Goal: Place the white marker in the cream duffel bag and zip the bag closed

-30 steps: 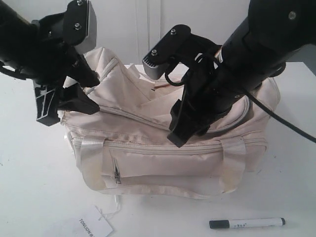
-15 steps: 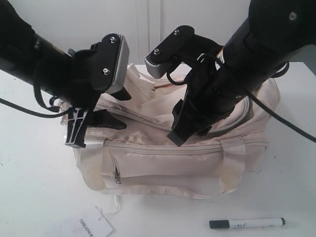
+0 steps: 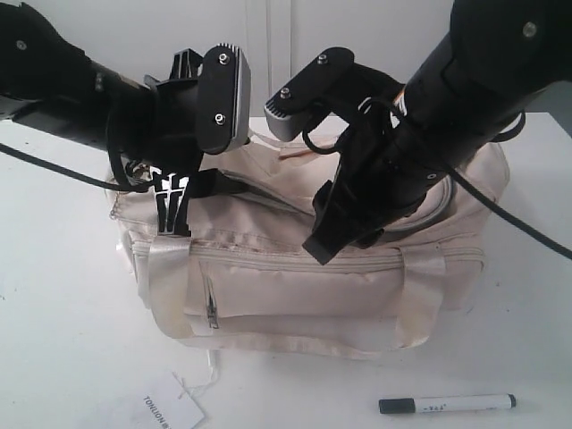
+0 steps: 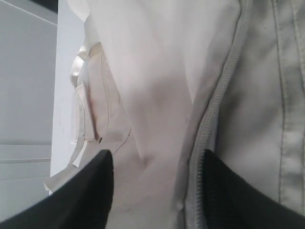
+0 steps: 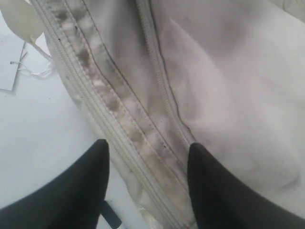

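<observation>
Currently the right claw (image 5: 148,145) stands open, its fingers spread over the top zipper of the cream duffel bag (image 3: 304,286); the left claw (image 4: 157,160) is likewise open over the bag's fabric beside the zipper; the white marker (image 3: 447,404) lies on the worktop (image 3: 63,340) before the bag, apart from it; a paper tag (image 3: 170,413) lies nearby.

Robot lab or data-collection bench. Evidence: bare white table (image 3: 54,357) against a plain white panelled wall (image 3: 375,27), black left arm (image 3: 63,89) and right arm (image 3: 492,63) with wrist cameras over it, and staged props only: cream duffel bag (image 3: 304,286), white marker (image 3: 447,404), paper tag (image 3: 170,413).
</observation>
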Available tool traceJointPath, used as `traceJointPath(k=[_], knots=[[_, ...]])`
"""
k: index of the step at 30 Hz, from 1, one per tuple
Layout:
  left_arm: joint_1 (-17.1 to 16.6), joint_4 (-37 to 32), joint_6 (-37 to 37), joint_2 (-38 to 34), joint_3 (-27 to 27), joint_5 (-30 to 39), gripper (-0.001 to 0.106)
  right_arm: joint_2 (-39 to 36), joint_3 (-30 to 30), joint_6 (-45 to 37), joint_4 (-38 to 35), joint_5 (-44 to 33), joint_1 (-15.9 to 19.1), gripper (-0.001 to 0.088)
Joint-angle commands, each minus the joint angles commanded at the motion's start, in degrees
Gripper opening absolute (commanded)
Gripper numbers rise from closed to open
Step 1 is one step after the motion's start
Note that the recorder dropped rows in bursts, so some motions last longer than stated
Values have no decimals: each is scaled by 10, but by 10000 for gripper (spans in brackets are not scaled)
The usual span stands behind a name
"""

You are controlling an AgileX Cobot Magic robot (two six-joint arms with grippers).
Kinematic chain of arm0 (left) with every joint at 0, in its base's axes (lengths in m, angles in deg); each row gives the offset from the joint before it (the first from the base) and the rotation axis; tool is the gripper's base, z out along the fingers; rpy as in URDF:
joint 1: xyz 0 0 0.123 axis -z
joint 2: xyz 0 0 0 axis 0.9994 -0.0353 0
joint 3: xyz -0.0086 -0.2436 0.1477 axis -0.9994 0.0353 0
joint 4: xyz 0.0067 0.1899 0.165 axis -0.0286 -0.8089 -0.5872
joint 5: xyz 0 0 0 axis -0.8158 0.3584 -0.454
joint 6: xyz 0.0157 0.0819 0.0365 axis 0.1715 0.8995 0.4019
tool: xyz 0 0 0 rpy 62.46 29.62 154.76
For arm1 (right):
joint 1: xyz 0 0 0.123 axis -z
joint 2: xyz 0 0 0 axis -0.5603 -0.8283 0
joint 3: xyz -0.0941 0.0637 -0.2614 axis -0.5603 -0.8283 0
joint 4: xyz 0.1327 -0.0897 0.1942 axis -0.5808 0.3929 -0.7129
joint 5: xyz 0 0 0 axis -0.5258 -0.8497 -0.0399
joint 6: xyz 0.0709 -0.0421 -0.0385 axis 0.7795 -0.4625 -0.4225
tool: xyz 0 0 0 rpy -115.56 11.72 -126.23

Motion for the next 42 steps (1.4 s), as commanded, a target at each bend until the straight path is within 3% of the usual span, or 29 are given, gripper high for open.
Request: traceJointPath(k=[5,19,27,29,35,42], knots=[[0,0,0,0,0,-17,336,0,0,0,0,0,0,487],[-1,0,-11,-7,0,27,335,0,0,-1,1,3,0,487],[-1,0,-11,-18,0,15,331,0,0,-1,1,-1,0,487],[-1,0,-11,-18,0,5,302,0,0,-1,1,-1,0,487],[-1,0,-41,-18,0,-21,-2,0,0,-4,1,2,0,487],[-1,0,-137,-8,-1,-33,0,0,0,-4,1,14,0,487]])
